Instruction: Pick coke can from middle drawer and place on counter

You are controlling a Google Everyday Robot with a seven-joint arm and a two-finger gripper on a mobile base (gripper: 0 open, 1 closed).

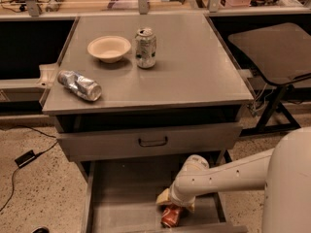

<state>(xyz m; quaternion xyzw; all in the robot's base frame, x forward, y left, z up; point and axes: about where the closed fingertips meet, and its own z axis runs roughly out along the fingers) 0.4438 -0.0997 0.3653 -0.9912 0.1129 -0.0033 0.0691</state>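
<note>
The middle drawer (121, 193) of the cabinet stands pulled out, low and near the floor, and its grey bottom is plain. The coke can (170, 218) is inside it, toward the front and a little right of the middle. It looks tilted, its silver end toward the front edge.

The white arm (228, 176) comes in from the right side and bends down into this drawer. The hand (173, 204) is directly over the coke can and touches it or is just above it. The hand is not yet clenched on the can; it is still mostly open and is closing.

Above the middle drawer there is another drawer (107, 143), closed, with a dark loop handle (153, 141). The space above that one is dark and open.

On the surface (194, 72) there are three things. A pale bowl (109, 48) stands at the back left. A white-and-green can (145, 48) stands upright just beside the bowl, on its right. A silver can (79, 85) lies on its side near the left edge, well apart from the other two.

A black box with a cable (25, 158) lies on the speckled floor at the left of the cabinet.
</note>
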